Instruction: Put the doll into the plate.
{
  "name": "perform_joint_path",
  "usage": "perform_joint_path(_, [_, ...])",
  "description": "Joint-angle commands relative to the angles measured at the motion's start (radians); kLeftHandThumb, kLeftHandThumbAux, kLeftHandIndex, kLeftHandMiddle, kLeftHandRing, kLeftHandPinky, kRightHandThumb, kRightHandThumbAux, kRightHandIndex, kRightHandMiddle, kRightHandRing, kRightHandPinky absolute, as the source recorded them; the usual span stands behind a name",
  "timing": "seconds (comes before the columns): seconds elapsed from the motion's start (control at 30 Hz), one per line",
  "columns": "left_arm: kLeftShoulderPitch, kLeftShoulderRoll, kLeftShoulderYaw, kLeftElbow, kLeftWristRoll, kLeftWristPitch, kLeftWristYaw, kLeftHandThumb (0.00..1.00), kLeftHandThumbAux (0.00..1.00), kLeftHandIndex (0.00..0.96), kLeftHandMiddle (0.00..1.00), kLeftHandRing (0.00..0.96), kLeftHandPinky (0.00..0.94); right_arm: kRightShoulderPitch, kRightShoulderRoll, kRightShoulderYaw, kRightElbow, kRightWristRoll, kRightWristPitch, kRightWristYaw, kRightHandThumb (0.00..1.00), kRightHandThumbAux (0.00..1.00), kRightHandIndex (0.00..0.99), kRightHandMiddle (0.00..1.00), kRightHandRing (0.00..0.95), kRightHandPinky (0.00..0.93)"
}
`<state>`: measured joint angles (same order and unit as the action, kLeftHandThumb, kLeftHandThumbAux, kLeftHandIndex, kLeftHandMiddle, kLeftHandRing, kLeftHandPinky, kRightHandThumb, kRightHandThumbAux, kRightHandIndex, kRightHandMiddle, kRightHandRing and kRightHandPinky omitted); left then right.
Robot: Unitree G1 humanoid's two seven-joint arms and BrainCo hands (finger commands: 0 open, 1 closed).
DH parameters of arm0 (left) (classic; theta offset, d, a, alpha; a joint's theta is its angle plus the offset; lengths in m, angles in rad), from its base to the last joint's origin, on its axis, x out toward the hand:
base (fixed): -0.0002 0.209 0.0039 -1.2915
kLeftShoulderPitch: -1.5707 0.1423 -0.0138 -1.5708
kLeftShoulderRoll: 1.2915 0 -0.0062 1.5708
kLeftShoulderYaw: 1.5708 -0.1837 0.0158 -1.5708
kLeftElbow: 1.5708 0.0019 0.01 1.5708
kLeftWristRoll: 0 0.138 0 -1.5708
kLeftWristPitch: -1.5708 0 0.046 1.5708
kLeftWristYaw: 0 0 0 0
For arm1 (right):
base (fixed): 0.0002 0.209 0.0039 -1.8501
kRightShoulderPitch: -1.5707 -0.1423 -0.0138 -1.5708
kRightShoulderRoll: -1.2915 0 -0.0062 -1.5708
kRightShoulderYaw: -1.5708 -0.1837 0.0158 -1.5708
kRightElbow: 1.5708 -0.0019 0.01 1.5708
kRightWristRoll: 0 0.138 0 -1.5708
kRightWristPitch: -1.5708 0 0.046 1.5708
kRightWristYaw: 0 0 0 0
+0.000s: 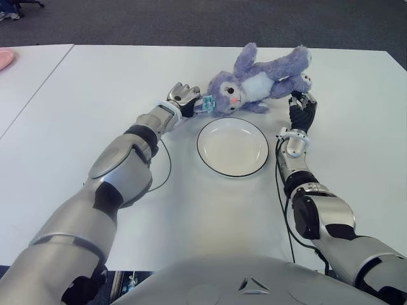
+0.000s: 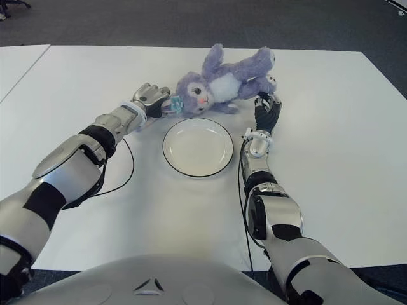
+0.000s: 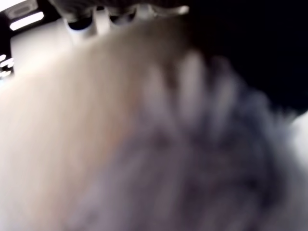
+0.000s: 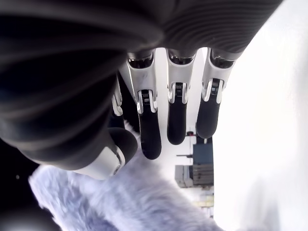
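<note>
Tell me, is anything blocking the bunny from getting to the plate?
Nothing visible is. The purple bunny doll lies just behind the white plate, with only bare table between them. The left hand is at its head and the right hand at its legs.

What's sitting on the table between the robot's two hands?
The purple doll lies between them, left hand at its head, right hand at its feet. Just nearer the robot sits the empty white plate. Both eye views show this.
</note>
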<state>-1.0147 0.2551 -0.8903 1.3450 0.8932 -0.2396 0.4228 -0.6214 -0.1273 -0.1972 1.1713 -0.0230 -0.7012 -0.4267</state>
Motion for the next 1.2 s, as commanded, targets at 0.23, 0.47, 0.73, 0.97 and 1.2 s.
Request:
perform_joint_path(0.23, [0.021,0.061,-0.128,-0.003,0.155,-0.075,0.197,0.301,0.738,0.695,0.841,0.841,0.854,0.324,0.107,0.017,0.155,-0.03,-0.003,0.007,0.723,0.72,0.43,0.371,0.329,0.367])
perform_joint_path(0.47, [-0.024,0.125,-0.095,-0.049,0.132,-0.118,0.205,0.249,0.763,0.628,0.85,0.854,0.873,0.32,0.106,0.018,0.157,-0.029,0.007,0.016,0.722,0.72,0.429,0.381,0.341,0.367])
perform_joint_path(0.73, [-0.029,0.189,-0.031,-0.135,0.091,-0.17,0.259,0.258,0.761,0.616,0.855,0.86,0.87,0.319,0.108,0.011,0.159,-0.022,0.008,0.026,0.721,0.719,0.43,0.384,0.339,0.361])
perform_joint_path(0.97, [-0.021,0.267,0.019,-0.253,0.075,-0.22,0.286,0.258,0.729,0.713,0.862,0.862,0.867,0.32,0.109,0.007,0.159,-0.018,0.001,0.034,0.721,0.72,0.429,0.388,0.35,0.382])
perform_joint_path(1.2, [-0.011,0.338,0.084,-0.371,0.06,-0.258,0.257,0.255,0.692,0.769,0.875,0.867,0.871,0.319,0.11,0.009,0.16,-0.021,-0.007,0.033,0.721,0.72,0.428,0.396,0.373,0.411])
